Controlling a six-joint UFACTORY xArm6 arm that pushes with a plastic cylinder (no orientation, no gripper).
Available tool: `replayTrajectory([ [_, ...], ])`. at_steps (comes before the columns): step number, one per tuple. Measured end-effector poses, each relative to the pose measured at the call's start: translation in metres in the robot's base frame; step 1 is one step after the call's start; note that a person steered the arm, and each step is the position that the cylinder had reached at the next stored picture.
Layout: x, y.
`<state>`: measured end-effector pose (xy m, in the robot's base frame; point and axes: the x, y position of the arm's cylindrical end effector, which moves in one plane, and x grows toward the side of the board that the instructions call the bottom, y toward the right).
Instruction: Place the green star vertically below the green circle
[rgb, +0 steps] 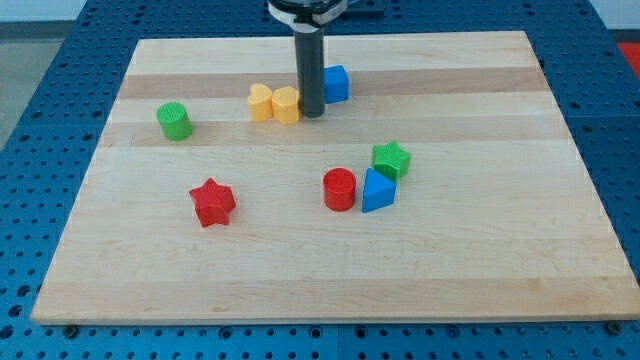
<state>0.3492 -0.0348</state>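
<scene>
Right now my tip (313, 113) rests on the wooden board (480, 270) near the view's top, wedged between the yellow hexagon-like block (286, 104) on its left and the blue cube (336, 83) on its right, touching or nearly touching both; I cannot tell which from this angle. A yellow heart-shaped block (261, 102) sits against the far side of that yellow neighbour, though its shape is only a fair guess at this size. As the arm ends in a bare rod, it has no fingers to spread or pinch, and it holds nothing. The green star (391, 159) lies right of centre, well apart from my tip, flat on the board with no clear long axis, one point aimed roughly toward the view's top. Just below it, the blue triangle (377, 191) sits just right of the red cylinder (340, 189), with a small gap between them. The green circle (174, 121) stands far off at the view's left, and the red star (212, 202) lies below it, slightly rightward.
</scene>
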Motion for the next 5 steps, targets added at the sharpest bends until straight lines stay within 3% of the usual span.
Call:
replayTrajectory([
  [3, 0.007, 0.020],
  [5, 0.069, 0.031],
])
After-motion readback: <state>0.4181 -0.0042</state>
